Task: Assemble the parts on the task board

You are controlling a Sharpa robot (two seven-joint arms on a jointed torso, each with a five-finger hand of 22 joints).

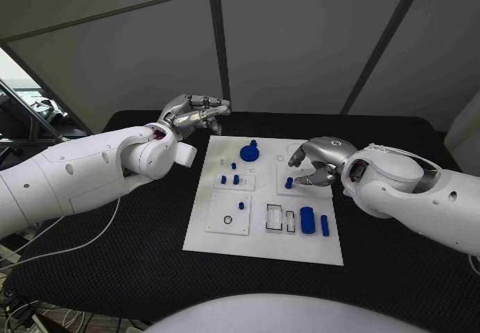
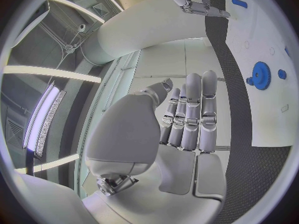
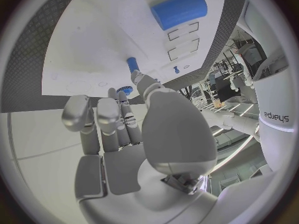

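Here, task board (image 1: 262, 236), blue parts (image 1: 307, 220) on it

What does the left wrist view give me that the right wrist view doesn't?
Left wrist view alone: the left hand, fingers straight and holding nothing, off the board's edge, and the blue gear. Right wrist view alone: the big blue cylinder beside empty rectangular slots, and a small blue peg just beyond a fingertip. Both show the white task board and the right hand.

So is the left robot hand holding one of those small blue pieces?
No, the left robot hand hovers beyond the white plastic task board, fingers holding nothing.
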